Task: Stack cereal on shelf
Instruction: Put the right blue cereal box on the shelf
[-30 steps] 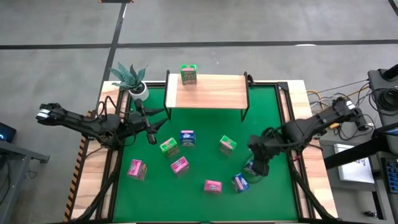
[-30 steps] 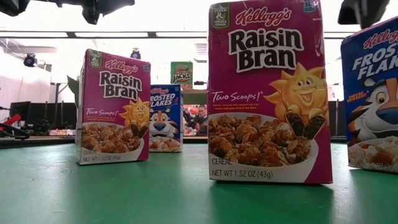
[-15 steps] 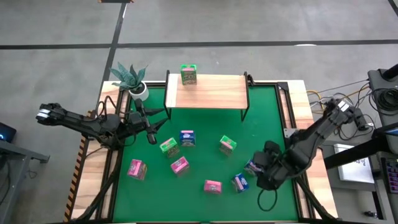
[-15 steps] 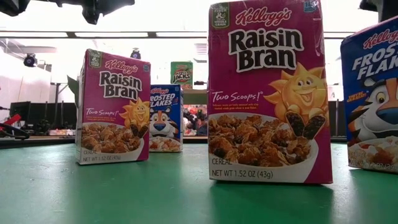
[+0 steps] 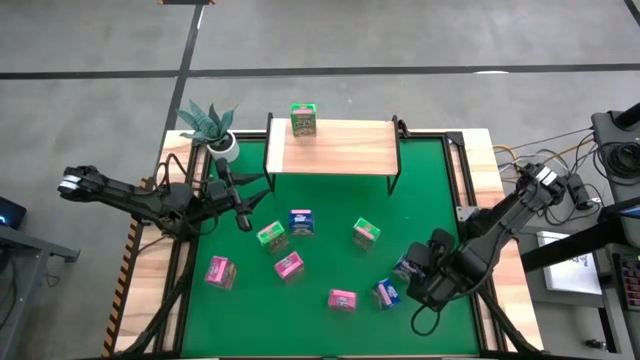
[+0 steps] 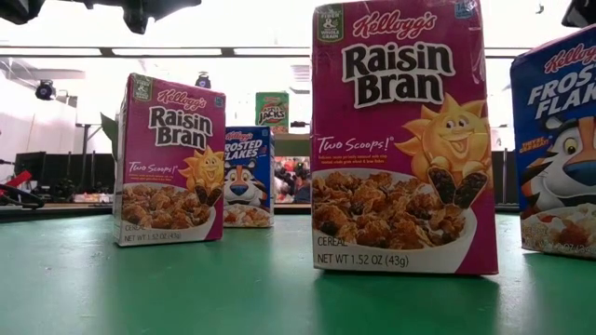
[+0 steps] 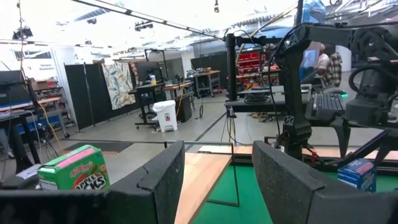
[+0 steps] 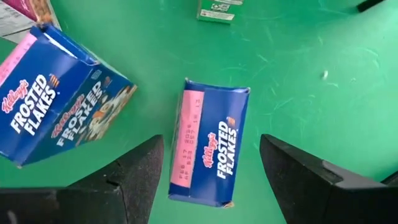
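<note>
Green felt covers the tabletop (image 5: 330, 220). High view: the shelf (image 5: 332, 147), light wood plank on thin black legs, stands at the far edge. One green Apple Jacks box (image 5: 303, 120) stands on its far left part. Two more green boxes lie on the tabletop, one (image 5: 271, 236) left of centre, one (image 5: 366, 233) right of centre. A blue box (image 5: 300, 222) sits between them. Pink boxes: one (image 5: 220, 272) near the left edge, one (image 5: 289, 265) just below the left green box, one (image 5: 342, 299) toward the near edge. Two blue boxes (image 5: 387, 293) and (image 5: 406, 268) lie close together at the near right. The right pincer (image 5: 420, 282) hovers over that pair. The left pincer (image 5: 243, 213) waits at the left, beside a potted plant (image 5: 210, 128).

Low view: a pink Raisin Bran box (image 6: 402, 138) stands upright in front, a second Raisin Bran box (image 6: 169, 161) farther left. A Frosted Flakes box (image 6: 248, 177) stands behind it; another (image 6: 557, 149) is cut by the right edge. The Apple Jacks box (image 6: 272, 112) shows far back, raised.

Left wrist view: the left pincer (image 7: 217, 177) has its fingers (image 7: 165, 177) spread, nothing between them. The shelf plank (image 7: 200, 180) and the Apple Jacks box (image 7: 73, 169) lie ahead.

Right wrist view: the right pincer (image 8: 211, 171) is spread wide, empty. A Frosted Flakes box (image 8: 210, 142) stands upright on the felt between the fingers (image 8: 140, 171), not touched. A second one (image 8: 59, 102) is tilted beside it.
</note>
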Controlling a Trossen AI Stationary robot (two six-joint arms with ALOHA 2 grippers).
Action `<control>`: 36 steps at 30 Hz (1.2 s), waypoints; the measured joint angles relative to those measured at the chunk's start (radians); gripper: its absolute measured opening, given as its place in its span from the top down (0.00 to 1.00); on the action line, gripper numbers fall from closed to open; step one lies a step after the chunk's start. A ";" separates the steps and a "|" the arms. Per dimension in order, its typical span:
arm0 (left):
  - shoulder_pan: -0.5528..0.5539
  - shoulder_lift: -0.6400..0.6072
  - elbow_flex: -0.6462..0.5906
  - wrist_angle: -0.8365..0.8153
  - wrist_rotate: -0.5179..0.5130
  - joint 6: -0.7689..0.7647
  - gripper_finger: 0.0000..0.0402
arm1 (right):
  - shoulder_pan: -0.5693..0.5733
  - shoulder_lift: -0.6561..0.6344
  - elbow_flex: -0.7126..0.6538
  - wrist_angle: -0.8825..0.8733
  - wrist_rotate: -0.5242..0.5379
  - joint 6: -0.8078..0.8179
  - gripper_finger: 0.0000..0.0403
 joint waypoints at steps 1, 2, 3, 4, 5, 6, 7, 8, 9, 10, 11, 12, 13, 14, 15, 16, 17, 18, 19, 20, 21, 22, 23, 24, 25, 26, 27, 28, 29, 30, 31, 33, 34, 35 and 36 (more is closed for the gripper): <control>0.000 0.000 0.000 0.000 0.000 0.000 0.57 | 0.001 0.000 -0.006 0.003 -0.001 0.004 0.36; 0.000 0.000 0.000 0.000 0.000 0.000 0.57 | 0.001 0.000 -0.014 0.006 -0.004 0.008 0.36; 0.000 0.000 0.000 0.001 0.000 0.000 0.57 | 0.001 0.000 -0.024 0.010 -0.008 0.013 0.36; 0.000 0.000 0.000 0.001 0.000 0.000 0.57 | 0.001 0.000 -0.033 0.016 -0.008 0.019 0.36; 0.000 0.000 0.000 0.001 0.000 0.000 0.57 | 0.001 0.000 -0.040 0.024 -0.008 0.021 0.36; 0.000 0.000 0.000 0.001 0.000 0.000 0.57 | 0.000 0.000 -0.049 0.034 -0.008 0.022 0.36; 0.000 0.000 0.000 0.001 0.000 0.000 0.57 | 0.000 0.000 -0.058 0.043 -0.008 0.022 0.36; 0.000 0.000 0.000 0.001 0.000 0.000 0.57 | 0.000 0.000 -0.066 0.053 -0.008 0.021 0.36; 0.000 0.000 0.000 0.001 0.000 0.000 0.57 | 0.000 0.000 -0.075 0.062 -0.008 0.021 0.36; 0.000 0.000 0.000 0.001 0.000 0.000 0.57 | 0.000 0.000 -0.086 0.072 -0.008 0.021 0.36; 0.000 0.000 0.000 0.001 0.000 0.000 0.57 | 0.000 0.000 -0.096 0.080 -0.008 0.021 0.36; 0.000 0.000 0.000 0.001 0.000 0.000 0.57 | 0.000 0.000 -0.105 0.086 -0.008 0.021 0.36; 0.000 0.000 0.000 0.001 0.000 0.000 0.57 | 0.000 0.000 -0.113 0.093 -0.009 0.021 0.36; 0.000 0.000 0.000 0.001 0.000 0.000 0.57 | 0.000 0.000 -0.118 0.095 -0.009 0.021 0.37; 0.000 0.000 0.000 0.001 0.000 0.001 0.57 | 0.000 0.000 -0.121 0.097 -0.010 0.021 0.37; 0.000 0.000 0.000 0.001 0.000 0.001 0.57 | 0.000 0.000 -0.122 0.097 -0.011 0.021 0.37; 0.000 0.000 0.000 0.001 0.000 0.000 0.57 | 0.000 0.000 -0.123 0.098 -0.011 0.020 0.38; 0.000 0.000 0.000 0.001 0.000 0.000 0.57 | 0.000 0.000 -0.123 0.100 -0.011 0.019 0.39; 0.000 0.000 0.000 0.001 0.000 0.000 0.57 | 0.000 0.000 -0.122 0.101 -0.011 0.018 0.40; 0.000 0.000 0.000 0.001 0.000 0.000 0.57 | 0.000 0.000 -0.121 0.100 -0.011 0.017 0.41; 0.000 0.000 0.000 0.001 0.000 0.000 0.57 | 0.000 0.000 -0.120 0.100 -0.011 0.016 0.42; 0.000 0.000 0.000 0.001 0.000 0.000 0.57 | 0.000 0.000 -0.119 0.102 -0.011 0.017 0.42; 0.000 0.000 0.000 0.001 0.000 0.000 0.57 | 0.000 0.000 -0.118 0.102 -0.011 0.017 0.42; 0.000 0.000 0.000 0.001 0.000 0.000 0.57 | 0.000 0.000 -0.118 0.101 -0.011 0.017 0.43; 0.000 0.000 0.000 0.001 0.000 0.000 0.57 | 0.000 0.000 -0.118 0.101 -0.011 0.017 0.43; 0.000 0.000 0.000 0.001 0.000 0.000 0.57 | 0.000 -0.001 -0.118 0.101 -0.011 0.017 0.43; 0.000 0.000 0.000 0.001 0.000 0.000 0.57 | 0.000 -0.001 -0.118 0.102 -0.011 0.016 0.43; 0.000 0.000 0.000 0.001 0.000 0.000 0.57 | 0.000 -0.001 -0.118 0.102 -0.011 0.016 0.44; 0.000 0.000 0.000 0.001 0.000 0.000 0.57 | 0.000 -0.001 -0.118 0.103 -0.011 0.016 0.45; 0.000 0.000 0.000 0.001 0.000 0.000 0.57 | 0.000 -0.001 -0.118 0.104 -0.011 0.015 0.46; 0.000 0.000 0.000 0.001 0.000 0.000 0.57 | 0.000 -0.001 -0.118 0.104 -0.011 0.015 0.47; 0.000 0.000 0.000 0.000 0.000 0.000 0.57 | 0.000 -0.001 -0.118 0.104 -0.011 0.015 0.49; 0.000 0.000 0.000 0.000 0.000 0.000 0.57 | 0.000 -0.001 -0.118 0.104 -0.011 0.015 0.50; 0.000 0.000 0.000 0.001 0.000 0.000 0.57 | 0.000 -0.001 -0.118 0.105 -0.011 0.015 0.51; 0.000 0.000 0.000 0.000 0.000 0.000 0.57 | 0.000 -0.001 -0.118 0.105 -0.011 0.014 0.51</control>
